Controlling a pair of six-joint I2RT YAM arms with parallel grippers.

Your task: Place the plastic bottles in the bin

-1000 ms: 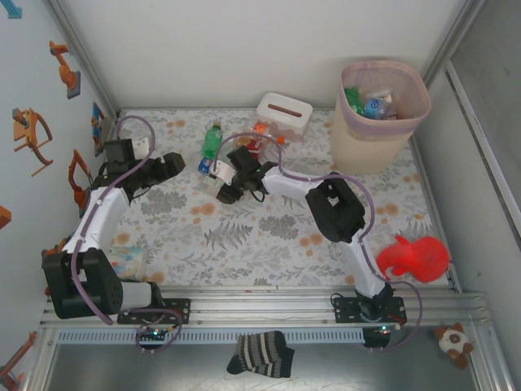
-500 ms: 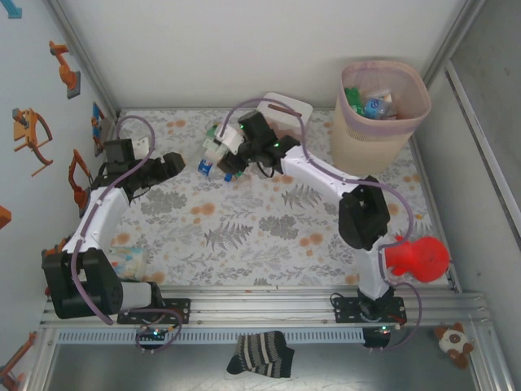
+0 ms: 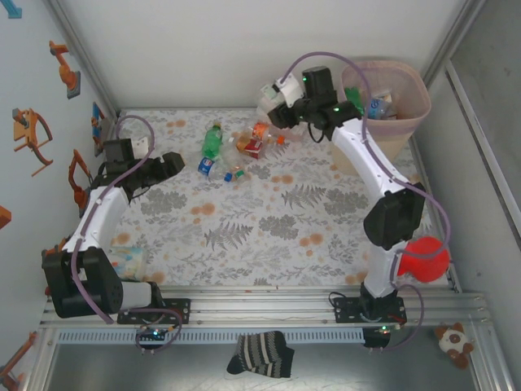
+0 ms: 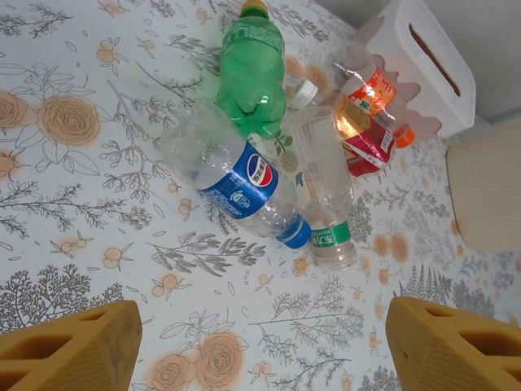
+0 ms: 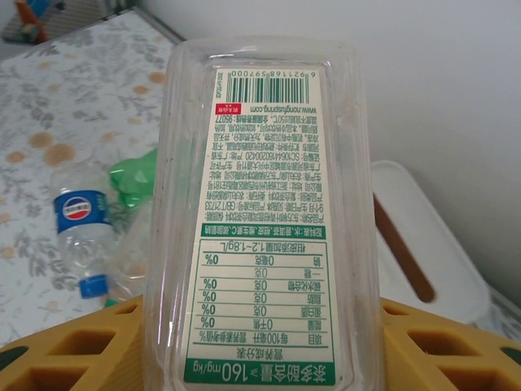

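Right gripper (image 3: 285, 104) is up in the air on the far side, pinching a clear bottle (image 5: 264, 204) with a white and green label. It's above the white tissue box (image 4: 423, 61), just left of the bin (image 3: 403, 130). A few bottles (image 3: 376, 104) are lying in the bin. Left gripper (image 3: 168, 165) hangs well above the table on the left, fingers (image 4: 69, 346) spread wide with nothing between them. On the table (image 3: 269, 220), a green bottle (image 4: 251, 77), a Pepsi bottle (image 4: 236, 175) and an orange-labelled bottle (image 4: 362, 122) are bunched together near the tissue box.
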